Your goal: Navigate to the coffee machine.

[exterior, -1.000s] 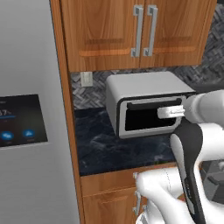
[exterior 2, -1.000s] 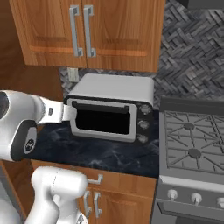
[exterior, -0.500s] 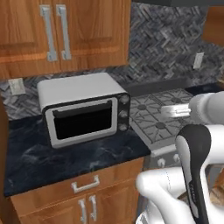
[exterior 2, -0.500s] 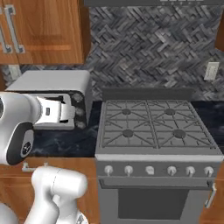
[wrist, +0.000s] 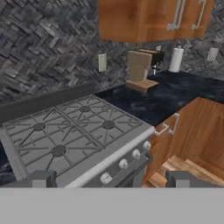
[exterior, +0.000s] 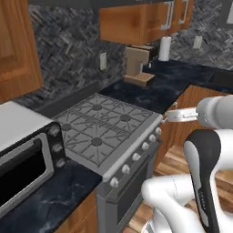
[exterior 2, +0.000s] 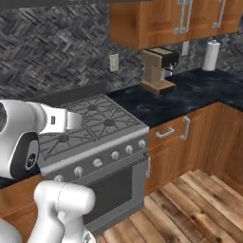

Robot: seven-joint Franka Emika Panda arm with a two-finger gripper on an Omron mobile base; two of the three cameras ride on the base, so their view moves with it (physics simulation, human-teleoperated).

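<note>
The hand (wrist: 109, 179) is raised well out in front of the gas stove (wrist: 74, 135), its two dark fingertips (wrist: 39, 178) spread wide apart, holding and touching nothing. One coffee machine (exterior 2: 157, 70), with a tan-brown body, black top head and slatted drip tray base, stands on the dark stone bench (exterior 2: 190, 95) to the right of the stove, against the herringbone backsplash (exterior 2: 57, 52) and under the wooden wall cabinets (exterior 2: 171, 19); it is well apart from the hand. One roll of paper towel (exterior 2: 210, 55) stands upright further right on the same bench. The stove carries four burners and a row of front knobs (exterior 2: 97, 163). One white-and-silver toaster oven (exterior: 22, 159) with a black glass door sits on the bench left of the stove. One wall outlet (exterior 2: 114, 62) is set between stove and coffee machine.
</note>
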